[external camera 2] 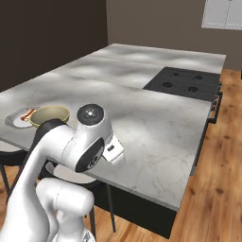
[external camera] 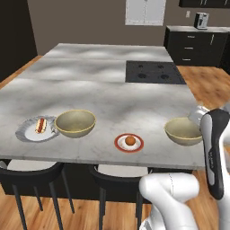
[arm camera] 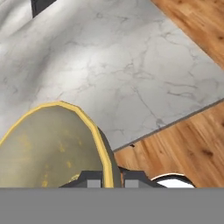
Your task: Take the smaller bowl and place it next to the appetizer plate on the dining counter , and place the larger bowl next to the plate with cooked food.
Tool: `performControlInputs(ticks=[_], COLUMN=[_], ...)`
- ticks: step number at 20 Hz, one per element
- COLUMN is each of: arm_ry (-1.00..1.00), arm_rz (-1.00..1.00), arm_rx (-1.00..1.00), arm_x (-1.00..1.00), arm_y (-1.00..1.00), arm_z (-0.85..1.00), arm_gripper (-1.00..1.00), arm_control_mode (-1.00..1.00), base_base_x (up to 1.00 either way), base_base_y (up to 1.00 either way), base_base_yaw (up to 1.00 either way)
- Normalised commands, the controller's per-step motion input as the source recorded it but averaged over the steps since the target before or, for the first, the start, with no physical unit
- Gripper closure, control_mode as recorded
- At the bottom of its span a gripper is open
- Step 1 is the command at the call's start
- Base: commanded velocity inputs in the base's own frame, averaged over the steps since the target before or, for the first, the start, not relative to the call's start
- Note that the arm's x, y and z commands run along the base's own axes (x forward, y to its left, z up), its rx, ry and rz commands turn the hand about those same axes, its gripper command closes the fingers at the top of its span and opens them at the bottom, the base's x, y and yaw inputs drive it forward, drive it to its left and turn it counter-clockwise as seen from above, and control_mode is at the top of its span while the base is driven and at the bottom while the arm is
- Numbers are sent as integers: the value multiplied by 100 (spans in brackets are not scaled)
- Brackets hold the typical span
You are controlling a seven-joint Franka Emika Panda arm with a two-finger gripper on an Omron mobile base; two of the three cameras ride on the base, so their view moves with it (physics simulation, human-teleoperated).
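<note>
Smaller bowl (arm camera: pixel 52 148) apparently has its rim pinched between the gripper (arm camera: pixel 111 181) fingertips.

We are seeing the white Franka arm with dark joints (external camera: pixel 214 148) bending up at the right of the left base view, its wrist reaching down toward the counter edge. In the hand view, the two-finger gripper (arm camera: pixel 112 181) is straddling a rim, one dark fingertip (arm camera: pixel 89 180) on each side.

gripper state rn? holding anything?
Gripper: fingertips straddle the rim of the right-hand bowl; whether it is clamped cannot be told.
</note>
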Motion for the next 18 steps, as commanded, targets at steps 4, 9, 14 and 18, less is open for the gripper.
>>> performControlInputs(ticks=[4, 9, 14, 18], arm_ry=[-6, 1, 8, 1], arm_rz=[8, 2, 0, 0], arm_rx=[0, 0, 0, 0], arm_x=[36, 34, 38, 43], arm_y=[-6, -14, -17, -4], arm_z=[-49, -24, -18, -28], arm_gripper=[100, 100, 100, 100], arm_control_mode=[-100, -100, -100, -100], base_base_x=[0, 0, 0, 0], base_base_y=[0, 0, 0, 0], base_base_yaw=[0, 0, 0, 0])
